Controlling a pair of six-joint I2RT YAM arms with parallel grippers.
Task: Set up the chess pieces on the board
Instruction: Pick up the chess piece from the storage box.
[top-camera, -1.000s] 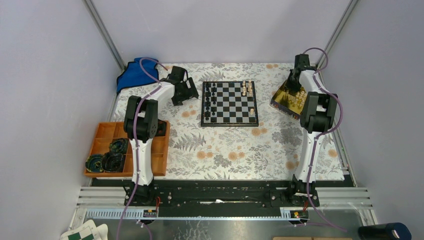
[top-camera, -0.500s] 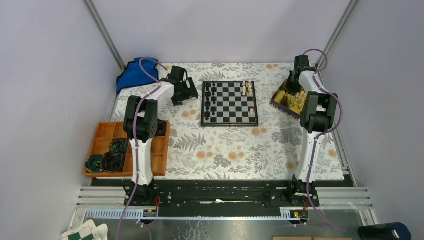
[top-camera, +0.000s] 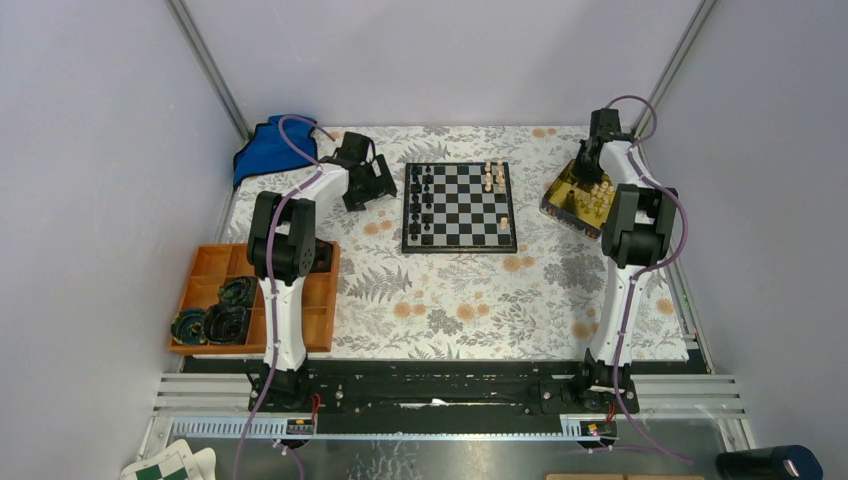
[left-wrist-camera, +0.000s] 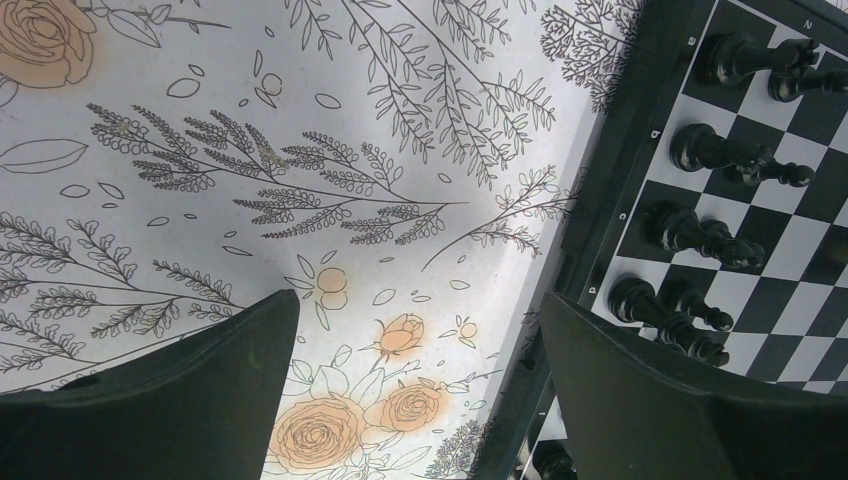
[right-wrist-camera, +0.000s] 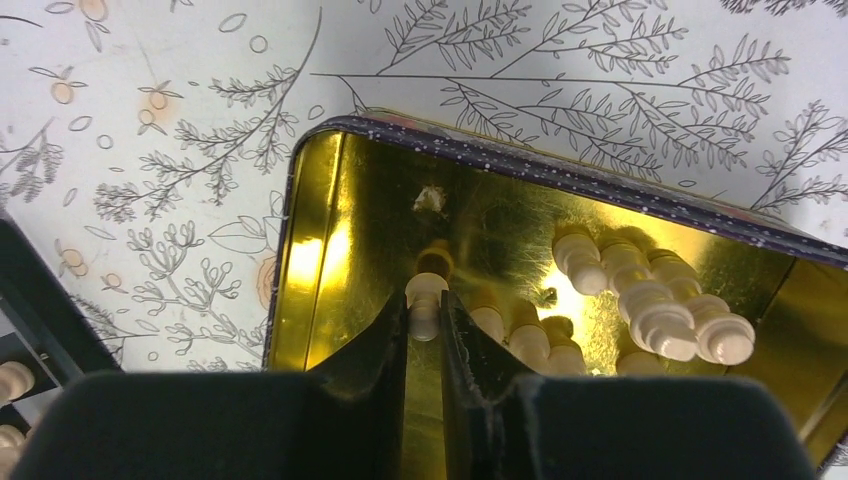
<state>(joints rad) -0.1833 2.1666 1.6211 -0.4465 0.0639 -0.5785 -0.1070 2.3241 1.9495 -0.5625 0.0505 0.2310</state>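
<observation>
The black-and-white board (top-camera: 459, 207) lies mid-table at the back. Black chess pieces (top-camera: 422, 205) fill its left columns, and a few pale pieces (top-camera: 494, 177) stand at its right. In the left wrist view the black pieces (left-wrist-camera: 715, 160) stand on the board's edge squares. My left gripper (left-wrist-camera: 420, 310) hangs open over the flowered cloth just left of the board (left-wrist-camera: 610, 200). My right gripper (right-wrist-camera: 427, 302) reaches into the gold tin (right-wrist-camera: 330, 230) and is shut on a pale chess piece (right-wrist-camera: 427, 297). Several more pale pieces (right-wrist-camera: 650, 295) lie in the tin beside it.
The gold tin (top-camera: 566, 196) sits right of the board. An orange compartment tray (top-camera: 205, 275) with dark round parts stands at the near left. A blue cloth (top-camera: 265, 148) lies at the back left corner. Grey walls close in on both sides.
My right gripper has closed on the pale piece in the tin. The left arm has not moved.
</observation>
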